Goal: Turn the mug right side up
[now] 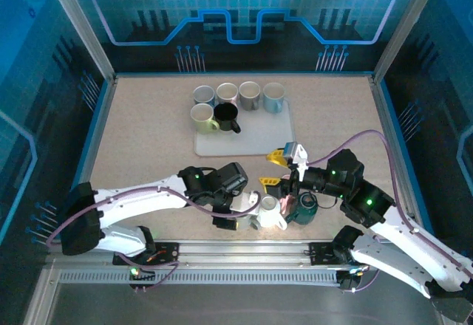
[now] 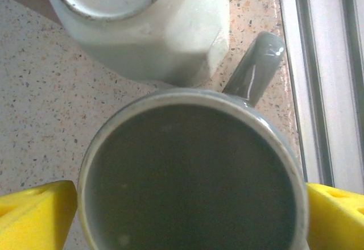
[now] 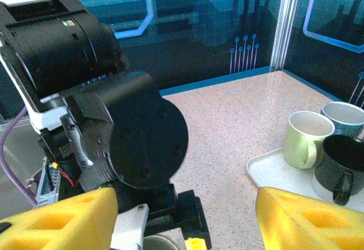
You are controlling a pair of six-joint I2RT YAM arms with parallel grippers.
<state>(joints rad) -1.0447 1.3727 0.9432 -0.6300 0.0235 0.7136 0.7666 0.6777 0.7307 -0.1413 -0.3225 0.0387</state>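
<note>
Our left arm [image 1: 140, 196] and right arm [image 1: 403, 250]: white shells, black wrists behind the jaws, yellow fingers [image 3: 62, 219], purple cables [image 1: 367, 134].

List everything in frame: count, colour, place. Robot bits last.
table: 1, speckled beige, under everything
tray: 1, pale grey, table centre
tray mugs: 6; back row pale grey mug, cream mug, darker grey mug, light blue mug; front row pale yellow mug, black mug
grey-green mug: 1, upright, near table edge
white mug: 1, base up, beside grey-green mug
dark teal mug: 1, right of white mug
left gripper: 1, yellow fingers, open, straddling grey-green mug
right gripper: 1, yellow fingers, open, empty
</note>
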